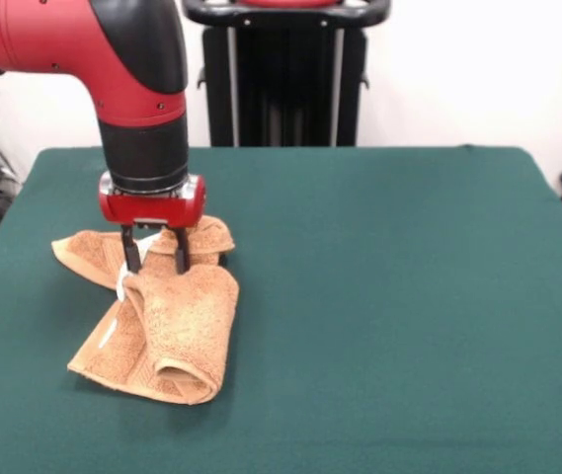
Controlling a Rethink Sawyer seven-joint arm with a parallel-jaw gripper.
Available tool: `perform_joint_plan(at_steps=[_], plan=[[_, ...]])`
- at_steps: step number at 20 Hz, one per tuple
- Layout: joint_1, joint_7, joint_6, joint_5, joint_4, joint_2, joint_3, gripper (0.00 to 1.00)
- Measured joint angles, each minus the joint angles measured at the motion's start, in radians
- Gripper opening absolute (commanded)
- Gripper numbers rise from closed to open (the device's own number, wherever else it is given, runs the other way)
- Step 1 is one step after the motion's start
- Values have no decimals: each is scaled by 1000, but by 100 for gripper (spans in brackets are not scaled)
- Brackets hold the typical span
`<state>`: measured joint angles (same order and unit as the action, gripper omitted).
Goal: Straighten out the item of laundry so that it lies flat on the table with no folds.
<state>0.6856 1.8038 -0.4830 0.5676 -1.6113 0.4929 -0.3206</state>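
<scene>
Front view, and starting at the left: the orange-tan towel (167, 331) lies bunched on the left half of the green bench (409, 296), nowhere near flat. One flap trails off toward the far left, another heads back behind the arm, and the thickest part runs toward the near edge, where it doubles over itself into a rolled fold. A thin white strip, perhaps its tag, shows along the left side of the bundle, just under the tool.

Right above the middle of the heap, the red and black arm (113, 59) drops straight down, and the pincer (152, 265) is right in the cloth. Its two dark fingers (130, 252) stand wide apart, tips pressed into the terry, with a ridge of towel between them. It looks open around that ridge, though the cloth hides the very tips.

Moving right, it's bare green felt all the way across to the bench's right edge.
</scene>
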Motion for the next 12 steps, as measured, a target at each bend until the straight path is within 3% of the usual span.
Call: perform_joint_plan(at_steps=[12], plan=[[33, 0, 1, -20, -4, -10, -22, 100]])
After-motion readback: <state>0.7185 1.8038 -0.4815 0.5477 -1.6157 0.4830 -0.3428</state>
